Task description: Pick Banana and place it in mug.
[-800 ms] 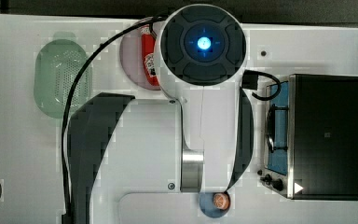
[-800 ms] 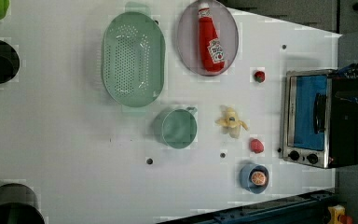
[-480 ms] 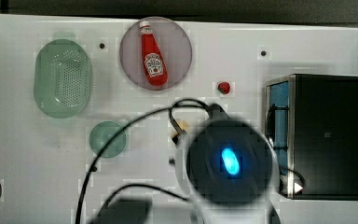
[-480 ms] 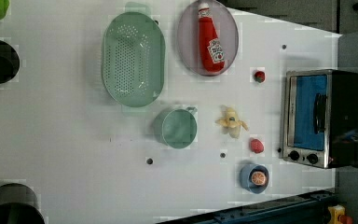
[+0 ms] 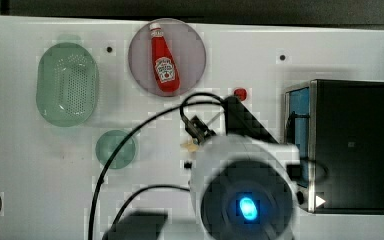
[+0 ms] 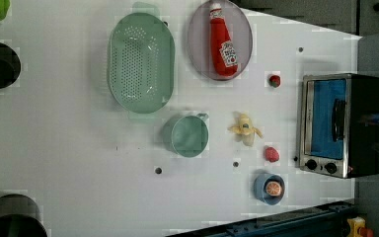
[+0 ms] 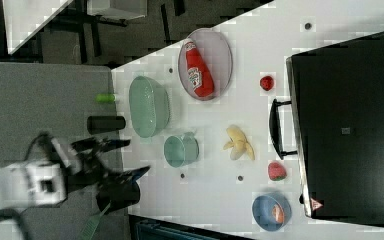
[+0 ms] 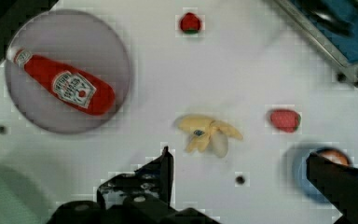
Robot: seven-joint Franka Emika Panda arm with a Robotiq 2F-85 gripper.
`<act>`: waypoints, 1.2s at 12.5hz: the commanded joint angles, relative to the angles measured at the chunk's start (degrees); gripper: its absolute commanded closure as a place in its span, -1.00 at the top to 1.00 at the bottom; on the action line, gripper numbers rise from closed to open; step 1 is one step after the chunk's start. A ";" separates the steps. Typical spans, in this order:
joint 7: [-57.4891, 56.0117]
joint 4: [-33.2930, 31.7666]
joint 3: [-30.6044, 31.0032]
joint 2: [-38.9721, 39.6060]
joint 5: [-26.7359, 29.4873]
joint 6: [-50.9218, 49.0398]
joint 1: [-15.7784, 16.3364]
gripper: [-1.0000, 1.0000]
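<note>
**Banana still on counter, claw wide and empty above it**

Your claw (image 8: 240, 163) has its fingers spread wide apart, nothing between them. The banana (image 6: 246, 130) lies on the counter (image 6: 79, 163), between the mug (image 6: 186, 136) and the toaster oven (image 6: 338, 123), just beside the mug's handle side, not touching it. A red strawberry (image 6: 271, 154) sits near the banana on the oven side.

Handling guess: small half-peeled toy banana, light, probably stiff plastic, smooth and a bit slippery. The peel flaps splay out, so grip across the thick middle where they join, not the tips. The mug's mouth is barely wider than the banana, so drop it in centred.

In the top view your arm (image 5: 245, 195) covers most of the banana; the left view gives the clear banana-to-mug gap. The wrist view shows the peel's splay.
</note>
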 commanded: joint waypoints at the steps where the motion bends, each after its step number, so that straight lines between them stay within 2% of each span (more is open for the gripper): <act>1: -17.97 -8.52 -0.61 7.56 0.32 6.42 0.89 1.00; 5: -31.20 -14.15 -0.65 15.54 0.32 20.73 0.89 1.00; 9: -38.55 -16.01 -0.74 24.89 0.31 30.30 0.85 1.00; 15: -40.15 -16.61 -0.81 35.90 0.32 41.76 0.58 1.00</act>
